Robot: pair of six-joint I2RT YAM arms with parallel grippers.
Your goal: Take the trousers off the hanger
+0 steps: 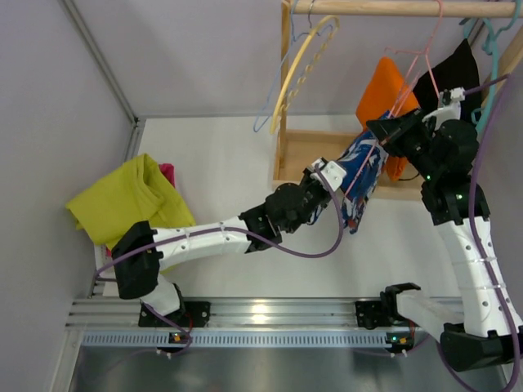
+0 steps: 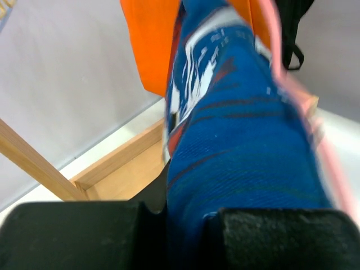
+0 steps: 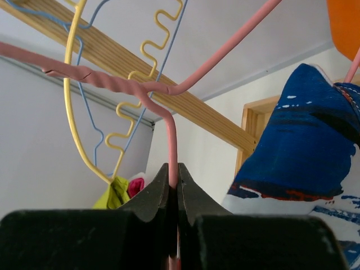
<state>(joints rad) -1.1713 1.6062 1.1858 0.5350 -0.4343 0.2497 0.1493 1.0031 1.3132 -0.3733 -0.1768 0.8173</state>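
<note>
Left gripper (image 2: 185, 219) squeezes the one blue trousers (image 2: 242, 146); right gripper (image 3: 173, 185) pinches the one pink hanger (image 3: 172, 140). Only the right wrist view shows that pinch clearly.

The left arm (image 1: 204, 238) stretches high over the table from its base at 7 o'clock toward 2 o'clock, the left end effector (image 1: 333, 175) clamped on the trousers (image 2: 242, 140). The right arm (image 1: 474, 245) rises from 5 o'clock toward 12, wrist bent toward 9 o'clock, the right end effector (image 3: 173, 185) pinched tight on the hanger (image 3: 171, 140) wire.
</note>
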